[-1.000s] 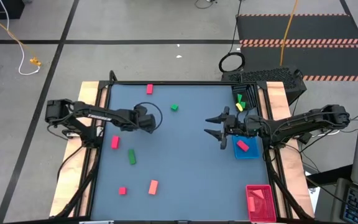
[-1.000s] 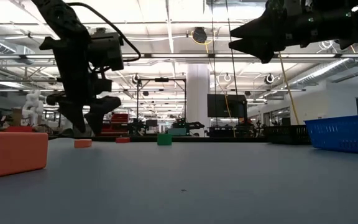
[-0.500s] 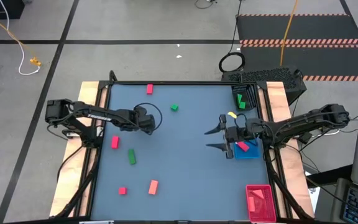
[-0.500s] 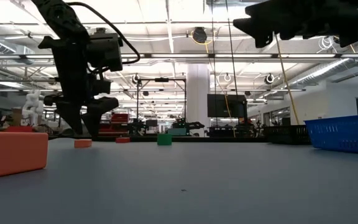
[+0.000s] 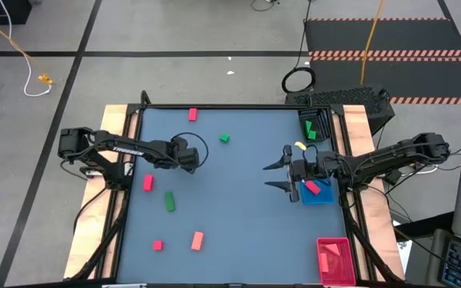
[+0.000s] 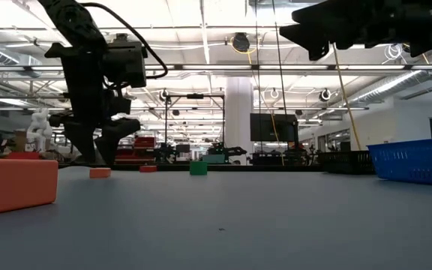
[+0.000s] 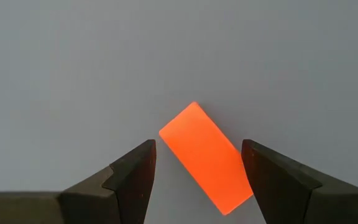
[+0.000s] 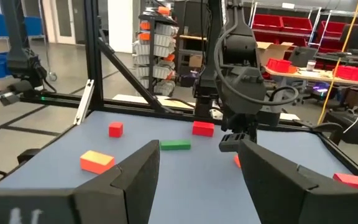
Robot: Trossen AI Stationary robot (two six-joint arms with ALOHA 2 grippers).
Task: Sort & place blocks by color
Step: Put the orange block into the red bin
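**Blocks spread out, left gripper poised over a salmon one**

Blocks lie scattered over the grey table: 2 red cubes, a red bar, 2 green pieces and a salmon bar on the mat in the high view, with more already in the trays at the table's right edge. The blue tray holds a red piece, the red tray holds pink-red ones, and the black tray holds green ones.

The left gripper hangs over the left-centre of the table with its jaws apart, straddling a salmon block that lies at an angle between the fingers. From the wrist view I cannot tell whether the pads touch it yet. The right gripper hovers high beside the blue tray, jaws apart and carrying nothing.

Risks, as I judge them: because the salmon block sits skewed to the jaws, closing could catch it corner-first, so it twists, squirts out or slides off across the mat. Coming down off-centre could land a fingertip on top of it. Salmon and red look alike, so a block could end up in the wrong tray; the red piece in the blue tray may already be such a case.

No brand, label or readable writing shows on the blocks or trays.
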